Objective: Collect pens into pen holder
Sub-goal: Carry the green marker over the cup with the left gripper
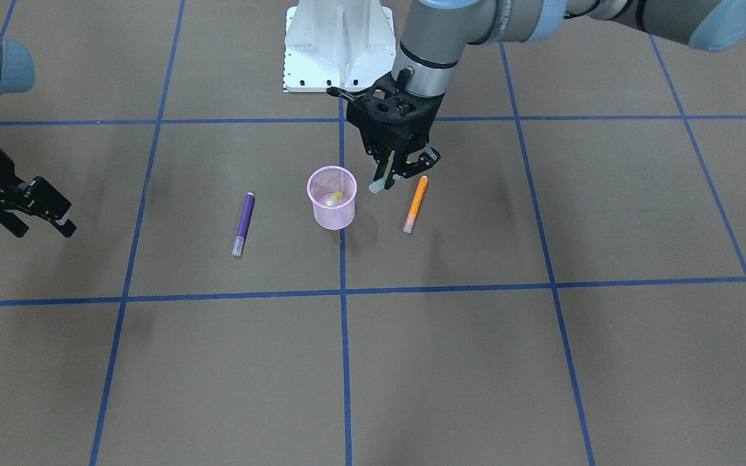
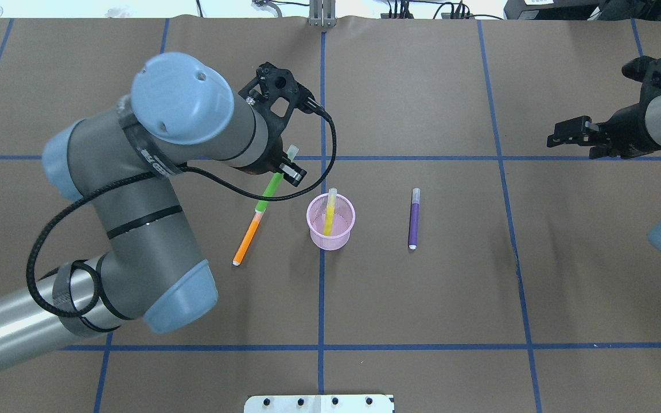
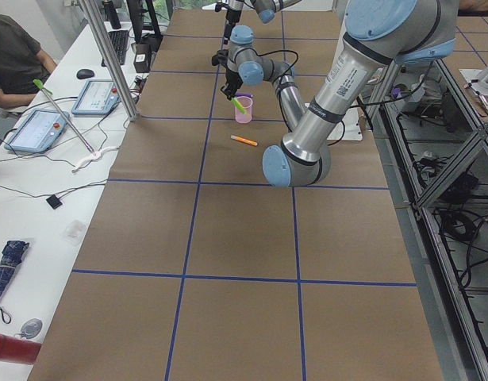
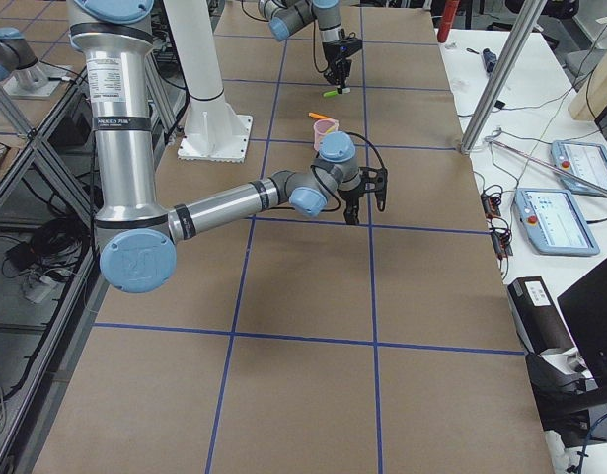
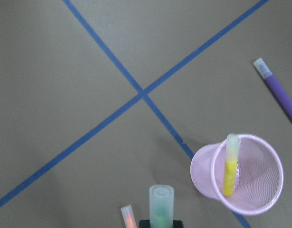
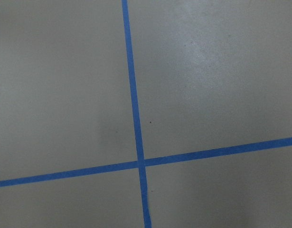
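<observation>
The left gripper (image 2: pixel 286 170) is clamping a green pen (image 2: pixel 270 192) around its upper barrel and holding it tilted, pale cap uppermost, just left of the pen holder (image 2: pixel 330 221) in the overhead view. The pink mesh cup is standing upright near the middle of the frame on a blue tape line (image 2: pixel 321 298). A yellow pen (image 2: pixel 329 213) is leaning inside it, its cap poking above the rim. An orange pen (image 2: pixel 247 238) is lying flat on the table left of the cup. Its capped end is meeting the green pen's lower tip in this view, and whether they are touching cannot be told. A purple pen (image 2: pixel 414 219) is lying right of the cup, well apart from it. The left arm's elbow and forearm are covering much of the left half of the frame, and a black cable (image 2: pixel 333 137) is looping from the wrist over the table behind the cup. In the front-facing view the gripper body is hiding nearly all of the green pen. The right gripper (image 2: pixel 571 137) is hanging at the upper right edge, fingers spread and holding nothing. A white base plate (image 2: pixel 319 403) is showing at the bottom edge. Lettering is running along the left arm's sleeve, too small to read.
</observation>
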